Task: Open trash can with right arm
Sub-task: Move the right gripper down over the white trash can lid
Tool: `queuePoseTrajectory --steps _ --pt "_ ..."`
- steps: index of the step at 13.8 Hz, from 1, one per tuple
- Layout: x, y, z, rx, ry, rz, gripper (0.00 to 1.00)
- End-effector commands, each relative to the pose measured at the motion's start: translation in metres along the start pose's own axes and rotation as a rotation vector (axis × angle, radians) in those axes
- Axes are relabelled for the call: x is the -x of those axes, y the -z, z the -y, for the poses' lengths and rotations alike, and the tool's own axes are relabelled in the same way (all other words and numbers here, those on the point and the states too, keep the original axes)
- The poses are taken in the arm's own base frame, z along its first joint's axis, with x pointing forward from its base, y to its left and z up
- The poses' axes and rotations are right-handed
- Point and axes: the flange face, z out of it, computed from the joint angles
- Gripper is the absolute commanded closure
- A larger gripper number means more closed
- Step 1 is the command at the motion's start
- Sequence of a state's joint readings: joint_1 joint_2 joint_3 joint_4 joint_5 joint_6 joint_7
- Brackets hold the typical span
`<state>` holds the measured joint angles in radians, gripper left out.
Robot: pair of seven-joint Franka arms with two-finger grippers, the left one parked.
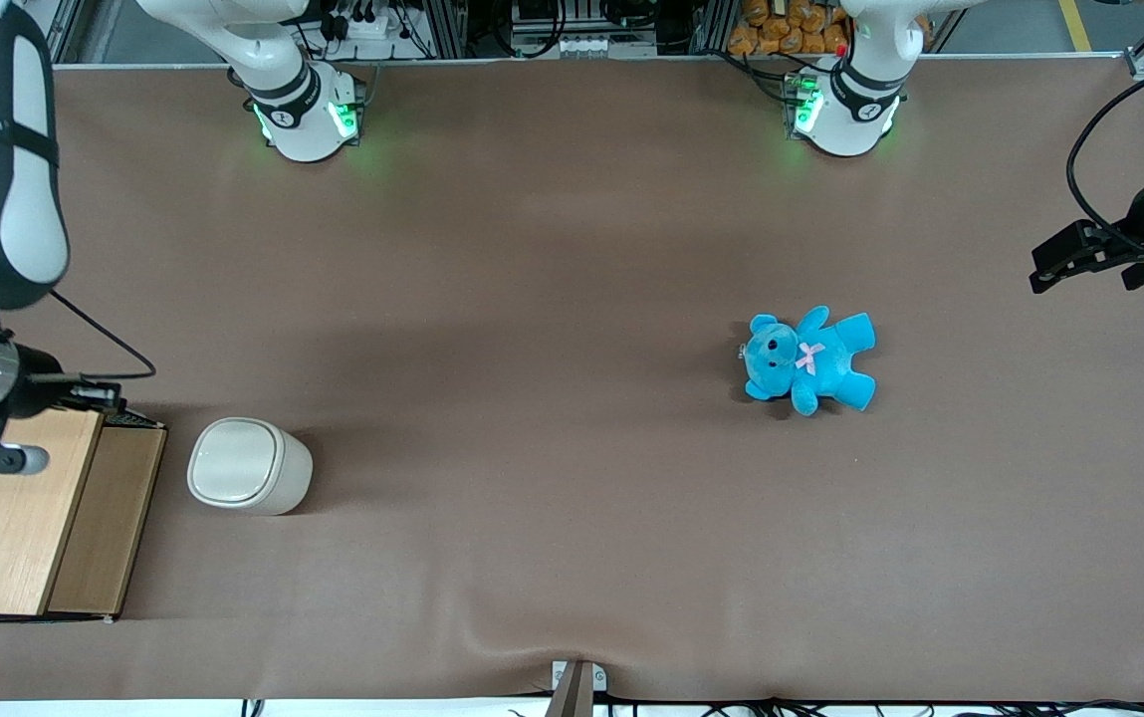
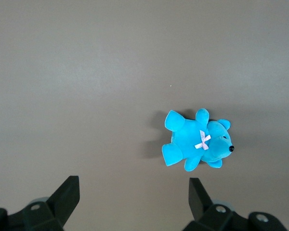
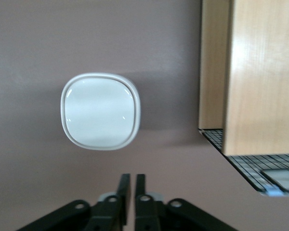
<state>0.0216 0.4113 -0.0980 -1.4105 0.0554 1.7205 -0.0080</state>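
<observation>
The trash can (image 1: 248,465) is a small cream-white bin with a flat paler lid, shut, standing on the brown table beside the wooden-topped box. It also shows in the right wrist view (image 3: 100,110), seen from above. The right arm's gripper (image 1: 106,398) hangs above the box's edge, beside the trash can toward the working arm's end and a little farther from the front camera. It is apart from the can. In the right wrist view the gripper (image 3: 133,185) has its two fingers nearly together, with nothing between them.
The wooden-topped wire-mesh box (image 1: 24,508) stands at the working arm's end of the table, also seen in the right wrist view (image 3: 260,72). A blue teddy (image 1: 808,358) lies toward the parked arm's end, also in the left wrist view (image 2: 195,142).
</observation>
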Motion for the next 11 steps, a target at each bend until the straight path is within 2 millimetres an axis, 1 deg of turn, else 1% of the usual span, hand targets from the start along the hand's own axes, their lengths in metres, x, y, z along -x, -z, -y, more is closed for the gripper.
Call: queuePoseTrajectory --steps 1,2,5,9,11 --pt "-0.015 -0.027 -0.001 -0.03 -0.02 0.033 1.0" --pt "-0.019 -0.038 0.0 -0.027 -0.019 0.041 1.0" --pt "-0.035 -0.067 -0.003 -0.026 -0.024 0.013 1.0" --pt "-0.047 -0.091 -0.003 -0.021 -0.03 -0.011 1.0" --pt "-0.053 -0.1 -0.002 -0.019 -0.029 -0.036 1.0"
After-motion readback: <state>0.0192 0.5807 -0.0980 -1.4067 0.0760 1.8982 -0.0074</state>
